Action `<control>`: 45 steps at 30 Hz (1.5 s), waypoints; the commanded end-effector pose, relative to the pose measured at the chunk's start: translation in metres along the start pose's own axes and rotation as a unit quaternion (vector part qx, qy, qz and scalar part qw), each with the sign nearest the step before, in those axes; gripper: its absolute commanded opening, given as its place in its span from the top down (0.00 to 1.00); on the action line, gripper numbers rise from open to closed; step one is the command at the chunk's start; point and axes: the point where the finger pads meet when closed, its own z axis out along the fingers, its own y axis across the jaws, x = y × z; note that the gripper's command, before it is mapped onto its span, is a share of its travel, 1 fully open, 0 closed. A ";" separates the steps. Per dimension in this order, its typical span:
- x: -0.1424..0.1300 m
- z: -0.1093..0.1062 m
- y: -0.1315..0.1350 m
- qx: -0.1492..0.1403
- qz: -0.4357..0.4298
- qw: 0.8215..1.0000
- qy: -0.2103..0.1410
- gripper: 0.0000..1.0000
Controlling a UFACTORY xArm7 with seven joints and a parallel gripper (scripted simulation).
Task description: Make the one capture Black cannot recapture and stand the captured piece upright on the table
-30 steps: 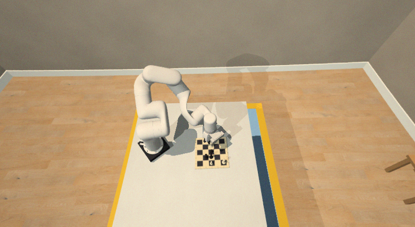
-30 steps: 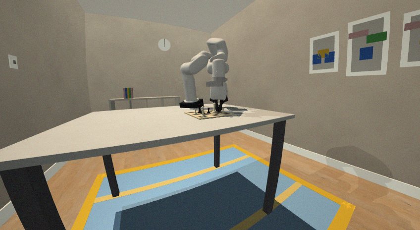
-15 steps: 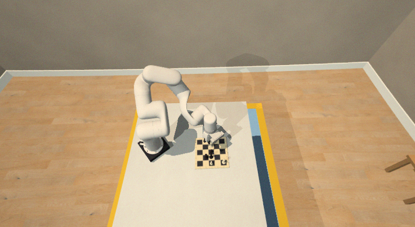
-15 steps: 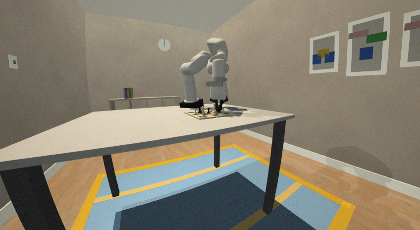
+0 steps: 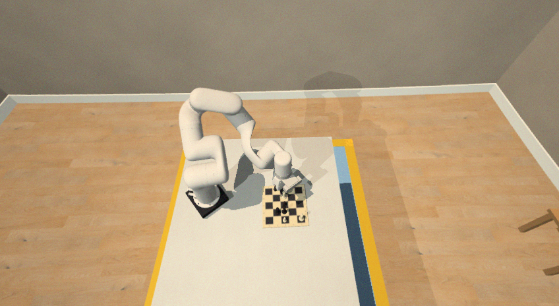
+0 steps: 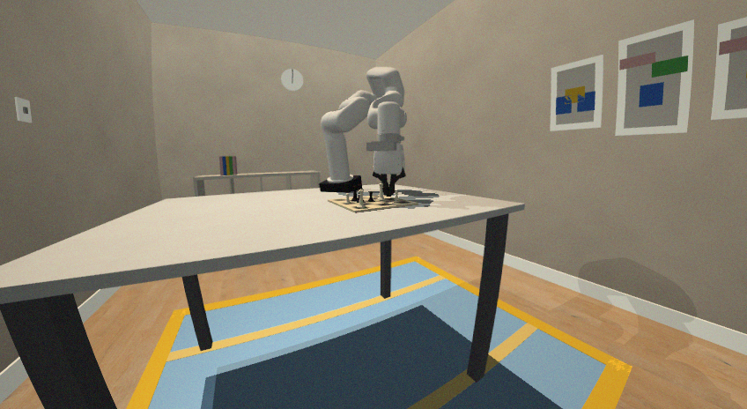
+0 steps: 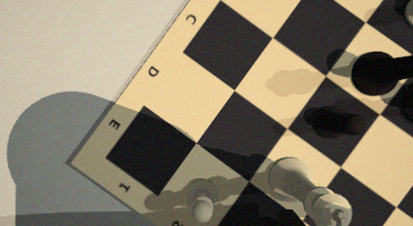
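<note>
The tool [image 6: 387, 189] is closed on 1 small piece, which piece I cannot tell; light, rigid, probably slippery, best gripped mid-stem.

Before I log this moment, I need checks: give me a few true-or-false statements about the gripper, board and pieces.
1. The gripper is shut on a piece. True.
2. The board lies on the floor. False: it lies on the table.
3. The wrist view shows edge letters C, D and E. True.
4. Only white pieces stand on the board. False: a black piece stands there too.
5. The arm's base sits on the board. False: it sits on the table beside it.
</note>
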 end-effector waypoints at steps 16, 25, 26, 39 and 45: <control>0.001 -0.091 -0.002 0.003 0.000 1.000 0.002 1.00; 0.001 -0.091 -0.002 0.003 0.000 1.000 0.002 1.00; -0.001 -0.090 -0.007 0.003 -0.004 1.000 0.002 1.00; -0.028 -0.085 -0.072 0.003 -0.057 0.998 0.002 1.00; -0.028 -0.085 -0.072 0.003 -0.057 0.998 0.002 1.00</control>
